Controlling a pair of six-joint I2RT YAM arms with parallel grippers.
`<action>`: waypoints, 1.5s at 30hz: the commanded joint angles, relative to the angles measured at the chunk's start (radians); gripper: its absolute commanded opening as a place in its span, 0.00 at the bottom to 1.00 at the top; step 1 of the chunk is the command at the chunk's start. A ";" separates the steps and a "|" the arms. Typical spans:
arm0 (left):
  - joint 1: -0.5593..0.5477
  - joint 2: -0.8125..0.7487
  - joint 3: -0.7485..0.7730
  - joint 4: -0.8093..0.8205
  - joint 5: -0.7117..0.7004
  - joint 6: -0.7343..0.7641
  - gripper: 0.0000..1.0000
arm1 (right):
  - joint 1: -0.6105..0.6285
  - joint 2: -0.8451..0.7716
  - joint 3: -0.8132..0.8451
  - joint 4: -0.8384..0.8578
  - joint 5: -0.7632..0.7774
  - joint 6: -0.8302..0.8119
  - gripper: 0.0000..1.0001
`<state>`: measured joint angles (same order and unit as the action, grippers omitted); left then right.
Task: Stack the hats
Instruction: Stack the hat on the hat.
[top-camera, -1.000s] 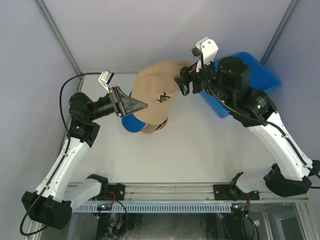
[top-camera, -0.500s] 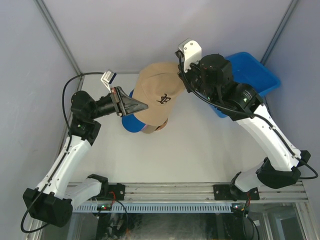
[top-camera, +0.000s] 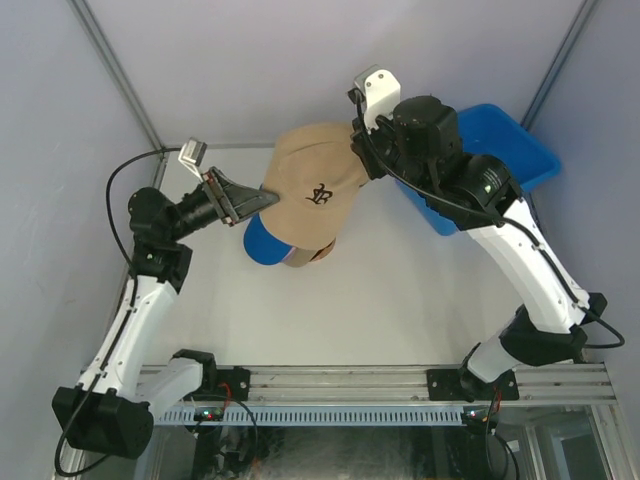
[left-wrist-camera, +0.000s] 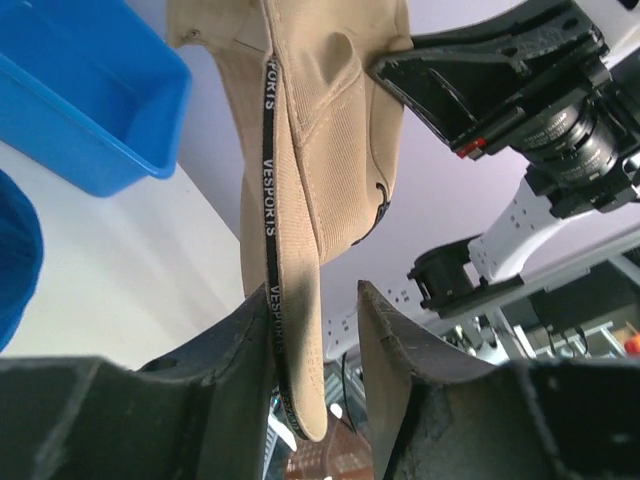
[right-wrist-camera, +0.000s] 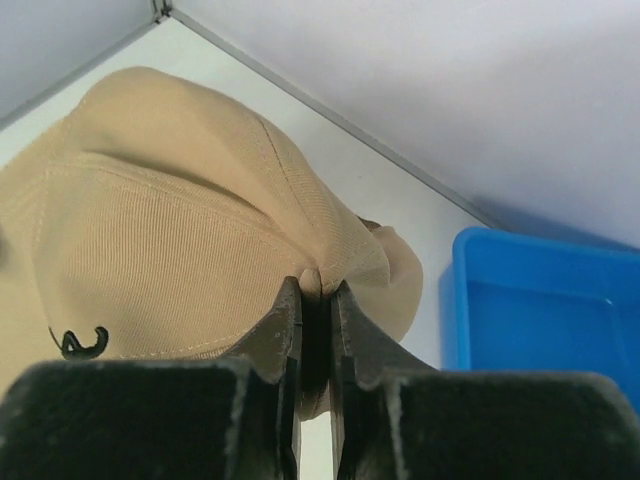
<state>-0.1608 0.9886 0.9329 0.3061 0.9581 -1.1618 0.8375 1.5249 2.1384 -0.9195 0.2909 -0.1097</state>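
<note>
Tan cap (top-camera: 310, 195) with a black embroidered logo hangs high above a blue cap (top-camera: 262, 243); the tape inside its band reads "VESPORTS". The right gripper's (right-wrist-camera: 312, 290) jaws, wide apart a second ago, now pinch a fold of its crown. The left gripper's (left-wrist-camera: 315, 310) jaws have loosened, with the rim slack between them.
</note>
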 joint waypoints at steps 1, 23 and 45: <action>0.046 -0.055 -0.070 0.131 -0.091 -0.086 0.43 | 0.000 0.043 0.103 -0.032 0.000 0.095 0.00; 0.101 -0.255 -0.444 0.161 -0.507 -0.224 0.47 | 0.016 0.320 0.332 -0.022 0.007 0.455 0.00; 0.252 -0.061 -0.404 0.197 -0.626 -0.267 0.18 | -0.006 0.452 0.311 -0.025 -0.046 0.463 0.00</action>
<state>0.0708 0.9020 0.4683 0.4603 0.3523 -1.4399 0.8379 1.9720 2.4496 -0.9897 0.2539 0.3588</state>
